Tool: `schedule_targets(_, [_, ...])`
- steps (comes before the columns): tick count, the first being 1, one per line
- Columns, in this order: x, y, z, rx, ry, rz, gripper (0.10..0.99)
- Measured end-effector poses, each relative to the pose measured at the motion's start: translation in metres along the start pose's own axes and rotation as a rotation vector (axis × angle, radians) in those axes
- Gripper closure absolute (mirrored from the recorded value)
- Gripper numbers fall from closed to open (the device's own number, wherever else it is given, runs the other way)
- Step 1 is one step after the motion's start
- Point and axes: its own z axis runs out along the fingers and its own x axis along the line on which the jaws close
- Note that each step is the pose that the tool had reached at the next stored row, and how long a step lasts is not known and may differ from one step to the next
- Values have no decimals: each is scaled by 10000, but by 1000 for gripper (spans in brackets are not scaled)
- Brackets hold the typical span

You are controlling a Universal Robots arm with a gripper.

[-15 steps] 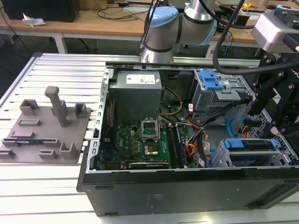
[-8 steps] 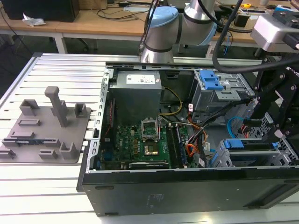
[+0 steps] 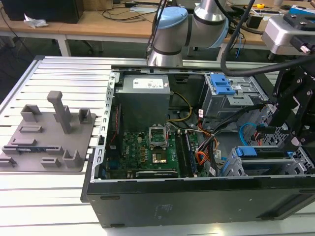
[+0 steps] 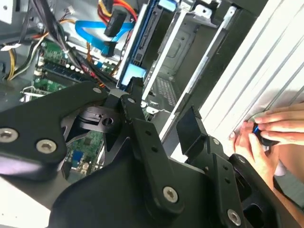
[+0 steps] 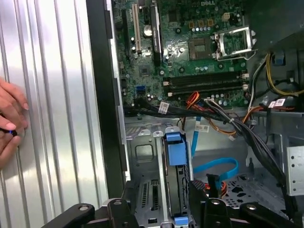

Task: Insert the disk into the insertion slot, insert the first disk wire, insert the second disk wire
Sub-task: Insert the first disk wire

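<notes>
Exterior view: an open black computer case (image 3: pixel 197 196) lies on a ribbed aluminium table (image 3: pixel 59 73). On the near side at the exterior view's right, the silver hard drive in its bright blue caddy (image 3: pixel 248 152) sits in the grey perforated sheet-metal cage (image 3: pixel 301 164). The smooth light-blue flat cable (image 3: pixel 244 129) loops just on its far side.

Second wrist view: the black gripper (image 4: pixel 161 107) hangs over the cage, fingers (image 4: pixel 190 126) apart and empty.

First wrist view: a person's hand (image 5: pixel 9 121) lies against the table.
</notes>
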Motion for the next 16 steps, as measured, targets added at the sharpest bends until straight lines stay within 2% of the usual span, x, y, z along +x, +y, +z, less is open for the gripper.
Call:
schedule_targets(2, [-59,6,-4,107,312,-13,525])
schedule_targets(3, [-97,9,-4,133,515,-25,525])
schedule_targets(4, [-149,13,-6,162,797,-40,525])
schedule_targets(5, [-185,15,-7,182,986,-50,525])
schedule_targets(7, [-333,14,-11,236,1506,-75,525])
schedule_targets(8, [-389,13,-12,259,1729,-86,525])
schedule_targets(10, [-460,7,-9,291,2068,-105,525])
schedule_targets(11, [-499,-10,-2,292,2276,-118,525])
schedule_targets(13, [-542,-46,9,287,2479,-131,525])
schedule_targets(14, [-572,-79,17,288,2614,-141,525])
schedule_targets(15, [-631,-130,32,289,2807,-154,525])
schedule_targets(16, [-719,-154,48,298,2916,-159,525])
